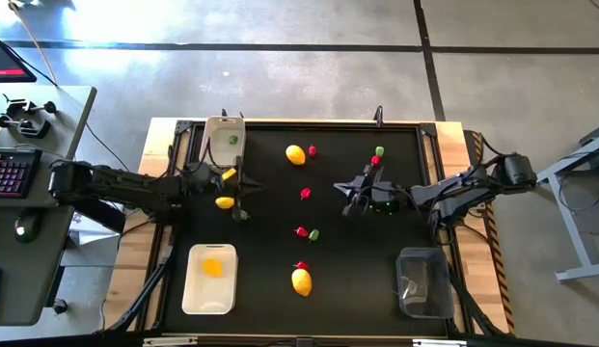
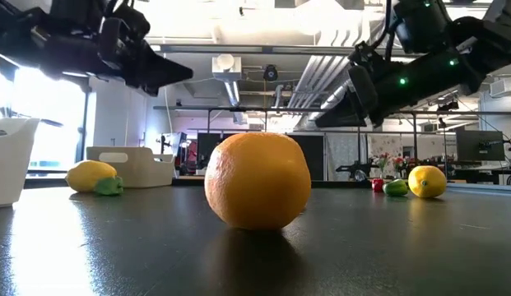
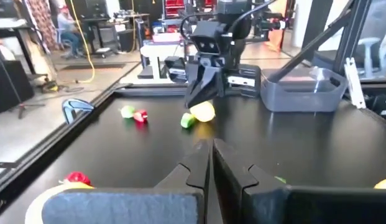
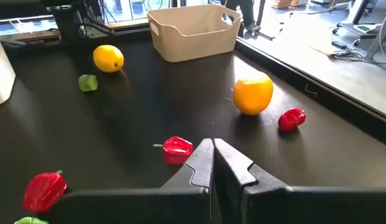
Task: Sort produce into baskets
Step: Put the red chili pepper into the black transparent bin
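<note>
Right gripper [image 1: 349, 196] pressed shut, empty, mid-table | red piece [image 4: 177, 149] lies just ahead of my fingertips, touching nothing | left gripper [image 1: 239, 193] also closed, by a lemon [image 1: 225, 202], farther off | clear bin [image 1: 422, 281] sits on my side, well behind.

Far left corner: tub [image 1: 224, 141] holding one produce piece [image 1: 232, 139]
Near left: tray [image 1: 209, 280] with a piece [image 1: 213, 267] in it
Near right: bin [image 1: 422, 282]
Between them: loose produce [image 1: 301, 281] scattered on the table [image 1: 270, 202]
</note>
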You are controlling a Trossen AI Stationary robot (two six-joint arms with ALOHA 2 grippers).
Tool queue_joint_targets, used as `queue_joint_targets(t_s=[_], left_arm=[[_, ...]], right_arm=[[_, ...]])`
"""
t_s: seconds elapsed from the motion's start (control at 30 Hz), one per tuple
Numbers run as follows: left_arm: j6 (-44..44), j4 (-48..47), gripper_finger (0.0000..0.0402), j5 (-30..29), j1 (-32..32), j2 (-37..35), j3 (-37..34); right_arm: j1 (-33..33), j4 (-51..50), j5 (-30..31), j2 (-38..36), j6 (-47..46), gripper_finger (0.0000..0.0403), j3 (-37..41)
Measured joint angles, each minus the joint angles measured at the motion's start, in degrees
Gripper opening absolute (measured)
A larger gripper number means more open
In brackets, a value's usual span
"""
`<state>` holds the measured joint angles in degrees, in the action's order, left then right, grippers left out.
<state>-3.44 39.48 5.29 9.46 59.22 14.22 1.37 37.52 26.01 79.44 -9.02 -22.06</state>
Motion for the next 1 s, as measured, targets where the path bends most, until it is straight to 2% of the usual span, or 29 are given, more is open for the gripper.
queue_joint_targets(t_s=[0.13, 0.43, 0.67, 0.83, 1.0], left_arm=[[-1.14, -0.15, 0.0007, 3.09, 3.49, 0.0, -0.33], [-4.98, 1.26, 0.0007, 3.18, 9.46, 3.05, -0.33], [-4.75, 6.22, 0.0007, 3.6, 10.81, 10.16, -0.33], [-4.22, 13.52, 0.0007, 10.12, 11.16, 15.82, -0.36], [-2.83, 18.57, 0.0007, 10.57, 12.06, 20.49, -0.33]], right_arm=[[0.0, -0.36, -0.04, -0.02, -0.56, 0.0, 0.06], [-0.24, -0.19, -0.04, -0.02, -0.02, 0.0, 0.06], [-1.52, -0.6, -0.04, -0.02, -0.04, 0.0, -0.26], [-1.74, -2.05, -0.04, -0.04, -1.05, 0.0, -2.28], [-1.73, -6.37, -0.06, -0.04, -1.25, 0.0, -4.69]])
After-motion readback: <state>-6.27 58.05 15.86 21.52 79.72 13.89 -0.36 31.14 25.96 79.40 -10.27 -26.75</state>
